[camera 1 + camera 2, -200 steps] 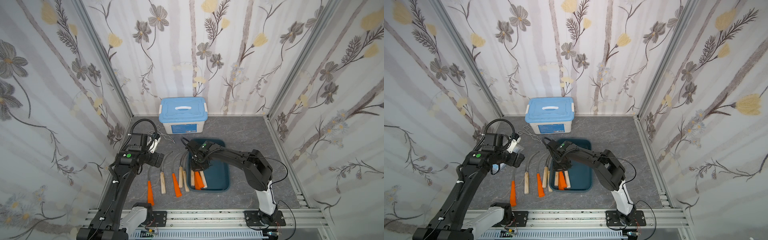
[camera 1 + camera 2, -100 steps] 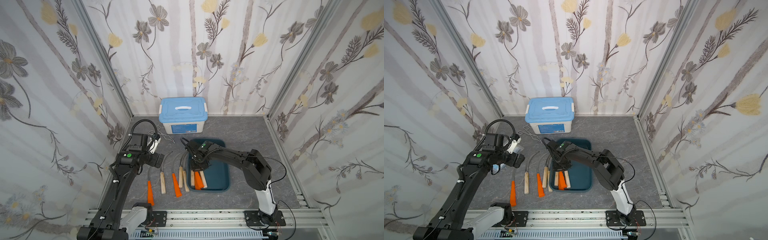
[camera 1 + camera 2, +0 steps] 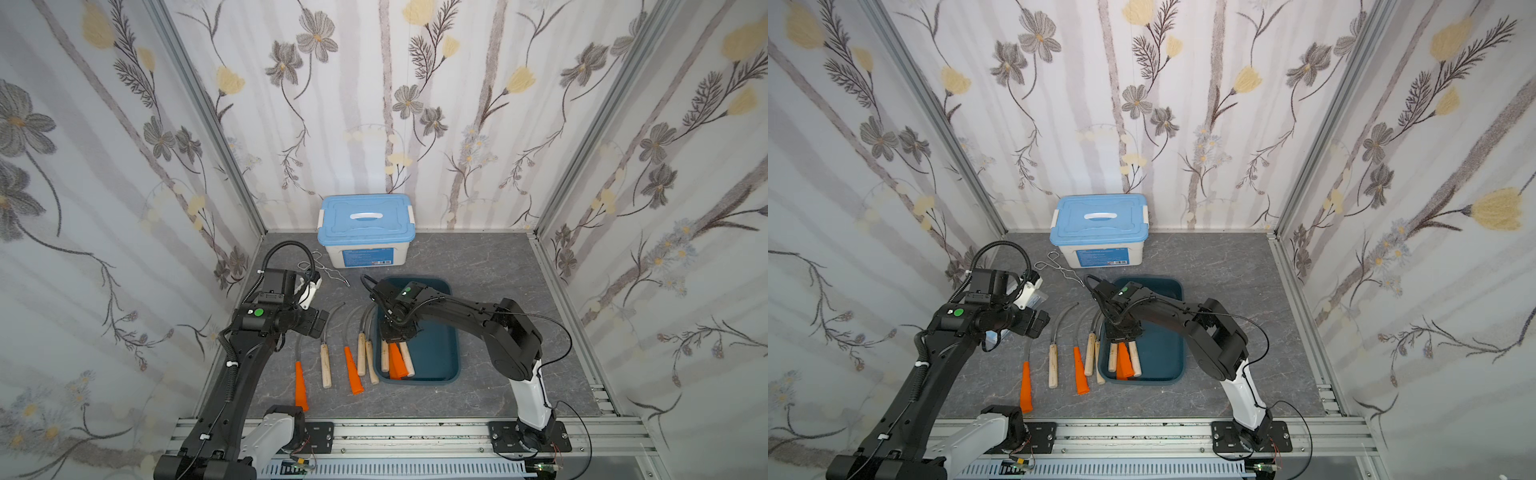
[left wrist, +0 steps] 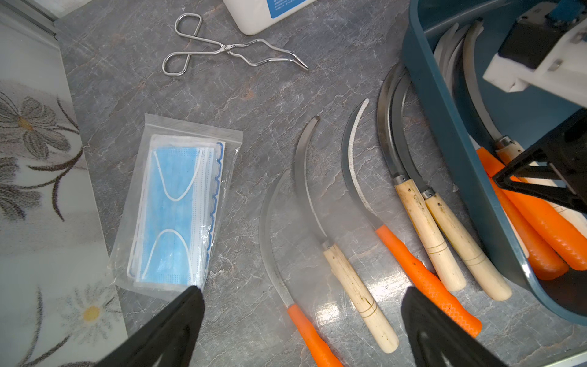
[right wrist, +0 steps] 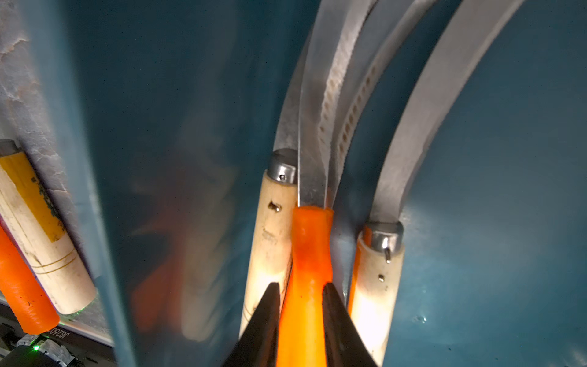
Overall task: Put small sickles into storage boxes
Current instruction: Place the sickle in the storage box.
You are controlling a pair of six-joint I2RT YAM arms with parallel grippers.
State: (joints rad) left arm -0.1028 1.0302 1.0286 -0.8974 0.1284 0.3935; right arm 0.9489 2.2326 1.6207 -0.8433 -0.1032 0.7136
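Observation:
The dark teal storage box (image 3: 436, 349) (image 3: 1163, 353) lies on the grey table. Inside it lie several small sickles, two with wooden handles (image 5: 273, 241) and orange-handled ones (image 3: 397, 361). My right gripper (image 3: 397, 332) (image 5: 301, 286) reaches down into the box, shut on the neck of an orange-handled sickle (image 5: 313, 241) that rests on the others. Left of the box lie several more sickles: two orange-handled (image 3: 300, 384) (image 4: 425, 279) and three wooden-handled (image 3: 325, 365) (image 4: 359, 292). My left gripper (image 3: 316, 324) (image 4: 301, 292) hovers open above these and holds nothing.
A white box with a light blue lid (image 3: 365, 226) stands at the back wall. Wire tongs (image 4: 228, 50) lie in front of it. A clear bag of blue face masks (image 4: 181, 209) lies near the left wall, under my left arm.

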